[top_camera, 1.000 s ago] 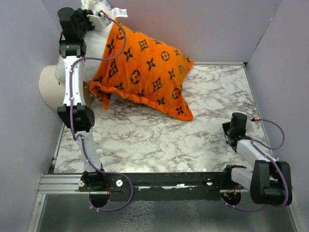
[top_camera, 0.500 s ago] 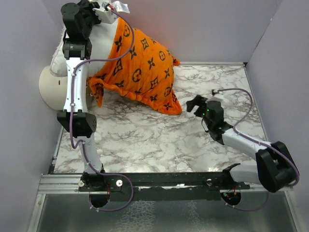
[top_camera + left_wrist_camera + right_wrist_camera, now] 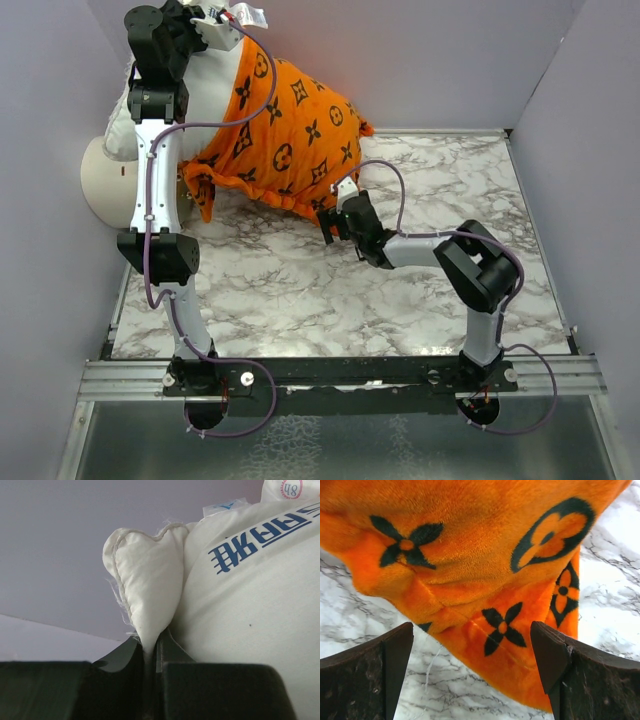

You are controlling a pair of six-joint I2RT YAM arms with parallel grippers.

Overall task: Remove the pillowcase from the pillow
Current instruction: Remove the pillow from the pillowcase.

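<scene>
The orange pillowcase [image 3: 290, 135] with black motifs still covers the right part of the white pillow [image 3: 212, 90], which hangs tilted at the back left. My left gripper [image 3: 195, 25] is high up, shut on the pillow's bare top corner; in the left wrist view that white corner [image 3: 150, 580] is pinched between the jaws of the left gripper [image 3: 150, 652]. My right gripper [image 3: 335, 212] is at the pillowcase's low front corner. In the right wrist view the right gripper [image 3: 472, 630] is open, its fingers on either side of the orange corner [image 3: 505, 630] and not touching it.
A cream cylinder [image 3: 100, 180] lies against the left wall, behind the left arm. The marble tabletop [image 3: 400, 300] is walled on the left, back and right. A small tag [image 3: 250, 15] sticks out at the pillow's top.
The right arm has swung from the table's right side to the pillowcase's low corner and its jaws have opened. The left arm has lifted the pillow slightly, then held still.
</scene>
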